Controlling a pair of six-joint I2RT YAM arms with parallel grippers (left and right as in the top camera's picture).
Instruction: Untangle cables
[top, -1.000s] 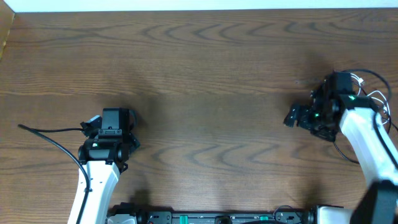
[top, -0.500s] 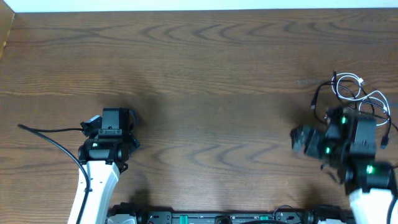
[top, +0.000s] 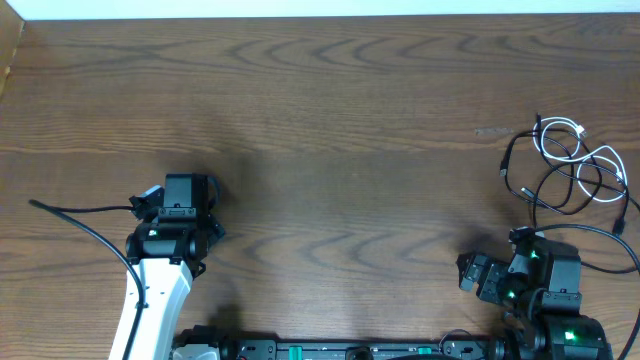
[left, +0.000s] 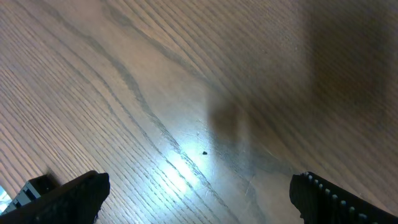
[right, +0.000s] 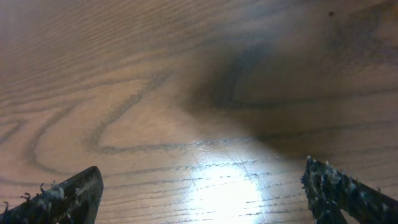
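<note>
Cables (top: 580, 170), one white among several thin black ones with small plugs, lie in a loose overlapping tangle at the far right of the wooden surface (top: 350, 120), close to its right edge. Bare wood stretches from them across to the left. The right fingers (right: 62, 199), nearer the front edge and apart from the tangle, are spread wide over bare wood, as are the left fingers (left: 74, 196), well away at the left.

Table: brown wooden tabletop (top: 330, 120) — darker wavy grain rings, with pale glare patches under my wrists.
Cables: thin looping cords (top: 570, 175) — one white, the rest black.
My jaws: left gripper (left: 199, 193) and right gripper (right: 202, 190), both black.
My arms: left arm (top: 155, 295) white-shelled; right wrist (top: 535, 285) black, dotted with green lights.
</note>
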